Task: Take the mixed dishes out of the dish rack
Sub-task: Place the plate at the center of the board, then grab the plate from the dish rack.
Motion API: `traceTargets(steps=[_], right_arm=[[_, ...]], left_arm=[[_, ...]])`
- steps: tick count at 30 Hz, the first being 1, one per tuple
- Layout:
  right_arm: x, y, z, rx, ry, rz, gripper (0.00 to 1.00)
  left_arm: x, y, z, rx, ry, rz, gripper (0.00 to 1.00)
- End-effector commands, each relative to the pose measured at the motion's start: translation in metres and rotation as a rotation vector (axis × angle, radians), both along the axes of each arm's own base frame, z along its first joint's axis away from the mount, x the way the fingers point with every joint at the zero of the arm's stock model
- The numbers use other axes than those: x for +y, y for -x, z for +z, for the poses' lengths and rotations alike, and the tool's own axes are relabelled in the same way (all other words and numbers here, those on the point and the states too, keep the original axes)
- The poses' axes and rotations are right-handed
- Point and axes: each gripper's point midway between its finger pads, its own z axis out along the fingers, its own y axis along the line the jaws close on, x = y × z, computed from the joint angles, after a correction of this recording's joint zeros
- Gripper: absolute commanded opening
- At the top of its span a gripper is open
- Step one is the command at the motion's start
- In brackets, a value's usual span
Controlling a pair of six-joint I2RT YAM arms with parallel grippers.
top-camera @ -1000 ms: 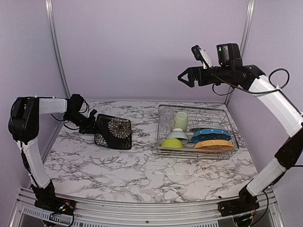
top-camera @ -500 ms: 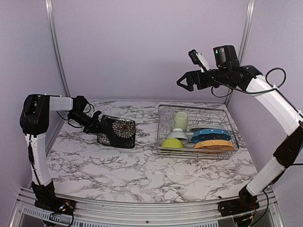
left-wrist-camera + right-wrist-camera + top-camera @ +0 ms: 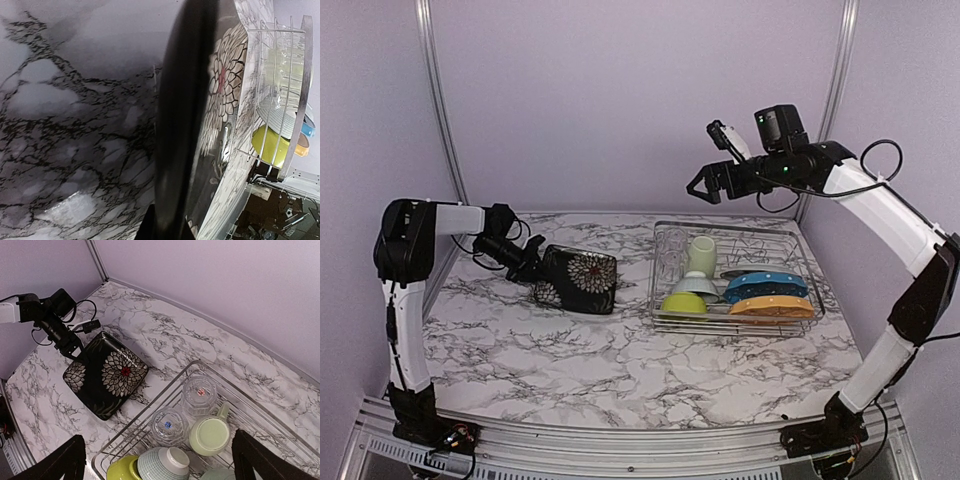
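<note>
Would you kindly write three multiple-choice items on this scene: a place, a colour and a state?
1. Where is the dark flowered plate?
A) standing in the rack
B) outside the rack, on its left
C) behind the rack

2. What colour is the mug?
A) red
B) pale green
C) black

3. How are the right arm's fingers?
A) spread apart, empty
B) shut together
C) clamped on the rack

1 B: the top view shows it left of the wires.
2 B: the right wrist view looks onto its base.
3 A: they sit at that view's bottom corners, gripping nothing.
</note>
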Motion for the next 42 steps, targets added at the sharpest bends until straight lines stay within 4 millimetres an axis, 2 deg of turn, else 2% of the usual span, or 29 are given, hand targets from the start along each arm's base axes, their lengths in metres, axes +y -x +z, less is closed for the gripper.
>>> traceTargets(steps=[1,7,19,24,28,31,33,34,38,42], right_arm=[[-0.002,-0.001,0.017,-0.026,-0.016,0.009,0.98],[-0.014,-0.003,0.018,-0.025,-0.018,-0.013,0.98],[-0.023,0.002,0.017,-0.024,0.003,-0.041,0.98],[-0.030,0.005,0.020,-0.045,0.043,-0.049,0.98],[-0.039,0.010,0.022,-0.061,0.101,-0.051,0.98],[-0.048,0.019,0.026,-0.082,0.144,-0.046,0.98],[-0.054,0.026,0.030,-0.101,0.167,-0.043,0.98],[-0.056,0.029,0.032,-0.110,0.177,-0.040,0.98],[-0.068,0.041,0.035,-0.134,0.233,-0.043,0.98],[-0.076,0.058,0.029,-0.175,0.338,-0.031,0.98]], left_arm=[[-0.007,-0.001,-0.034,-0.009,-0.124,-0.042,0.00],[-0.013,-0.004,-0.036,-0.004,-0.163,-0.027,0.01],[-0.015,-0.003,-0.040,-0.015,-0.249,-0.018,0.28],[-0.011,-0.004,-0.035,-0.040,-0.296,-0.007,0.48],[-0.006,-0.006,-0.024,-0.081,-0.341,0.005,0.61],[0.002,-0.010,-0.014,-0.120,-0.384,0.020,0.78],[0.006,-0.011,-0.007,-0.144,-0.409,0.025,0.96],[0.009,-0.011,-0.003,-0.155,-0.421,0.027,0.99],[0.014,-0.013,0.011,-0.199,-0.448,0.033,0.99],[0.016,-0.014,0.029,-0.241,-0.446,0.042,0.99]])
